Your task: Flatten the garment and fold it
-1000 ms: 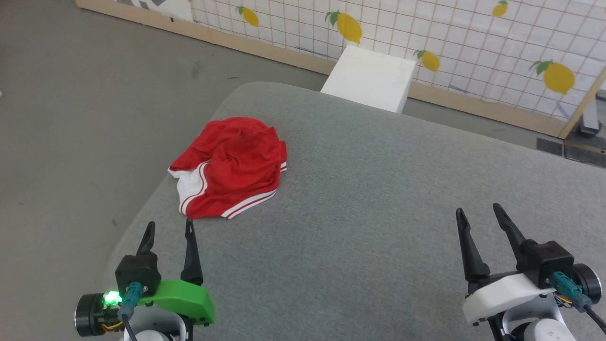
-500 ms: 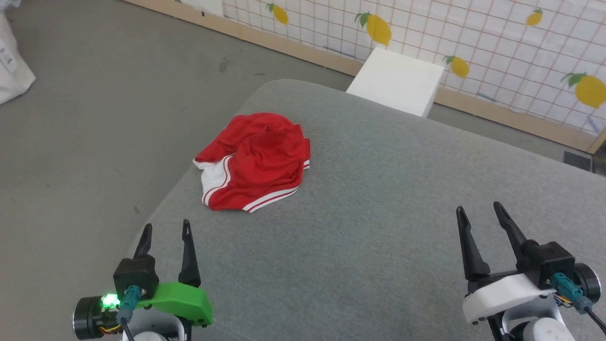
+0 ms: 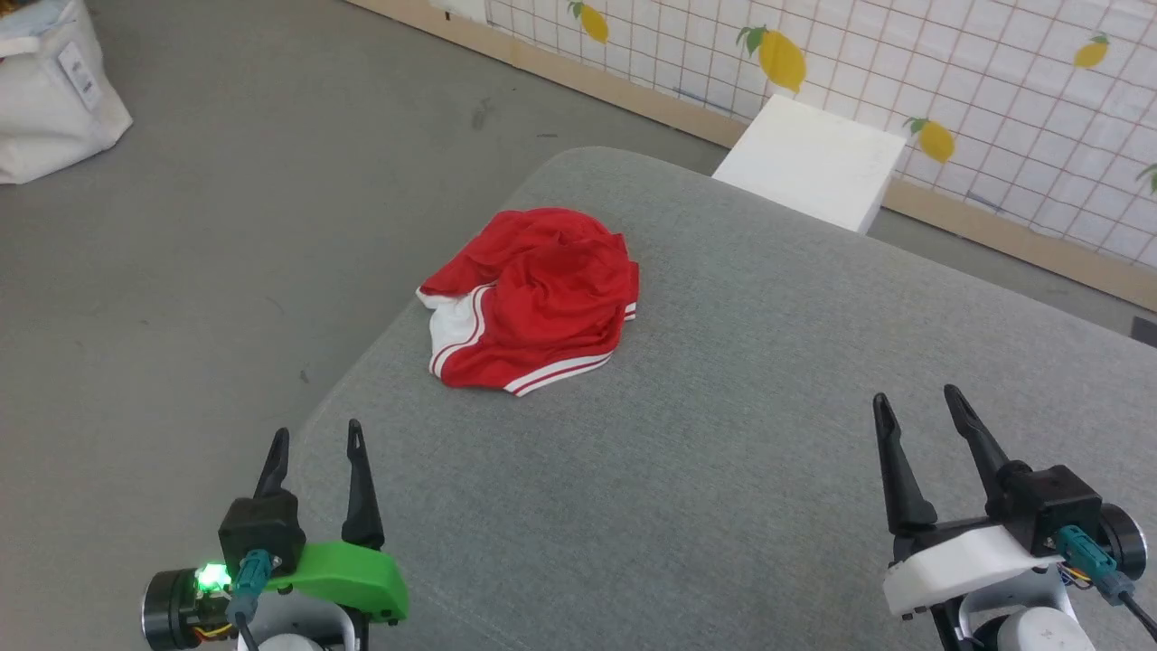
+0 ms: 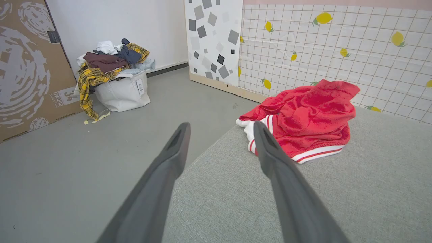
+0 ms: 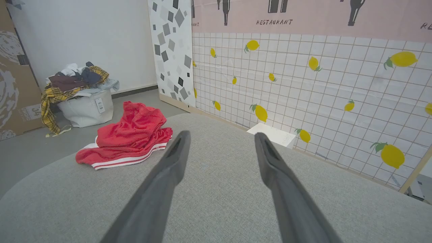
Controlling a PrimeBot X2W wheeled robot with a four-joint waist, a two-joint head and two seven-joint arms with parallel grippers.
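Note:
The red garment [image 3: 538, 298] lies crumpled in a heap near the far left edge of the grey padded table [image 3: 723, 434]; white sleeve fabric and red-and-white striped trim show along its near side, and its letters and number are hidden in the folds. In the left wrist view the garment [image 4: 303, 118] sits just beyond and right of the fingers. In the right wrist view the garment [image 5: 130, 140] lies off to the left. My left gripper [image 3: 316, 438] is open at the table's near left edge, well short of the garment. My right gripper [image 3: 915, 402] is open at the near right, far from it.
A white box [image 3: 813, 163] stands on the floor behind the table, against a tiled wall with lemon prints. A white laundry bag [image 4: 118, 87] heaped with clothes sits on the floor to the left, by a cardboard panel [image 4: 27, 67]. Grey floor surrounds the table.
The head camera has swung left, so the garment, table and box sit further right in the picture and the laundry bag has come into sight. Both grippers have moved a little.

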